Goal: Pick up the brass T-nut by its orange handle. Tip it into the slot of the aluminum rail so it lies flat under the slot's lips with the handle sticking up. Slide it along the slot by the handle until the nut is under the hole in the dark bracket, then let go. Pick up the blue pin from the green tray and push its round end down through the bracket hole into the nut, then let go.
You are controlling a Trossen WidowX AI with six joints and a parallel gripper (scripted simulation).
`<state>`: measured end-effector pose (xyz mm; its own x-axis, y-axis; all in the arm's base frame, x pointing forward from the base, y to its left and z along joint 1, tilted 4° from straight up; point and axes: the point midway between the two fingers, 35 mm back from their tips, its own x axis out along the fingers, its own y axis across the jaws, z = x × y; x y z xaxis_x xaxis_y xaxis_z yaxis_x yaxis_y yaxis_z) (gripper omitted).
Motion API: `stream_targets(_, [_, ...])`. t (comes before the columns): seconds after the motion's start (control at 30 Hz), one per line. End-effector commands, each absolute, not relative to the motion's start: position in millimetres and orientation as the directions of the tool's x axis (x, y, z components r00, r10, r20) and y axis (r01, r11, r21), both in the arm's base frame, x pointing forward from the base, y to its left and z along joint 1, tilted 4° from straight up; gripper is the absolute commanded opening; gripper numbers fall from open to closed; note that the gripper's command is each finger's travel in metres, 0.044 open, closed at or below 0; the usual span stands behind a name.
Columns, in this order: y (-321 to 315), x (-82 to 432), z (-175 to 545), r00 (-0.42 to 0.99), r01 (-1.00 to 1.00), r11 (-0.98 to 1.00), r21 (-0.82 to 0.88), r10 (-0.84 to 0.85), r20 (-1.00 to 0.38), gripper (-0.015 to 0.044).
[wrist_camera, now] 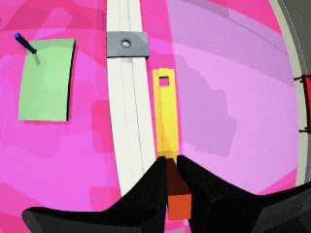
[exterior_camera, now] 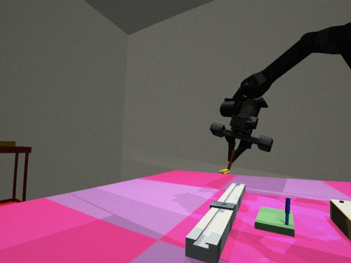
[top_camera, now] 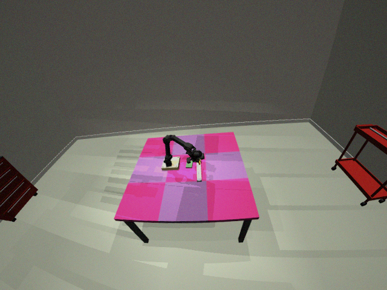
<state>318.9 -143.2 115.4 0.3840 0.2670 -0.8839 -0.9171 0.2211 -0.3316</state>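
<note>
The brass T-nut (exterior_camera: 224, 171) (wrist_camera: 166, 116) is held in the air beyond the far end of the aluminum rail (top_camera: 199, 172) (exterior_camera: 208, 226) (wrist_camera: 127, 107), just right of center in the exterior view. Its orange handle (exterior_camera: 231, 159) (wrist_camera: 179, 206) is pinched between the fingertips of the gripper (exterior_camera: 231, 161) (wrist_camera: 170, 162), and is tilted. The dark bracket (exterior_camera: 222, 205) (wrist_camera: 127, 45) is seated across the rail. At lower right in the exterior view, the blue pin (exterior_camera: 287, 210) (wrist_camera: 25, 43) is held upright by the green tray (top_camera: 188, 165) (exterior_camera: 272, 216) (wrist_camera: 49, 83).
</note>
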Motion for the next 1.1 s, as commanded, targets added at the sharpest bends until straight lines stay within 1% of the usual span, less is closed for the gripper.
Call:
stream_targets(0.0, [-142.2,318.2,117.3,0.401,-0.911,0.216,-0.351,0.267,-0.876,-0.0150])
stream_targets(1.07, [-141.6,312.2,114.8,0.491,-0.869,0.212,-0.447,0.249,-0.835,-0.0150])
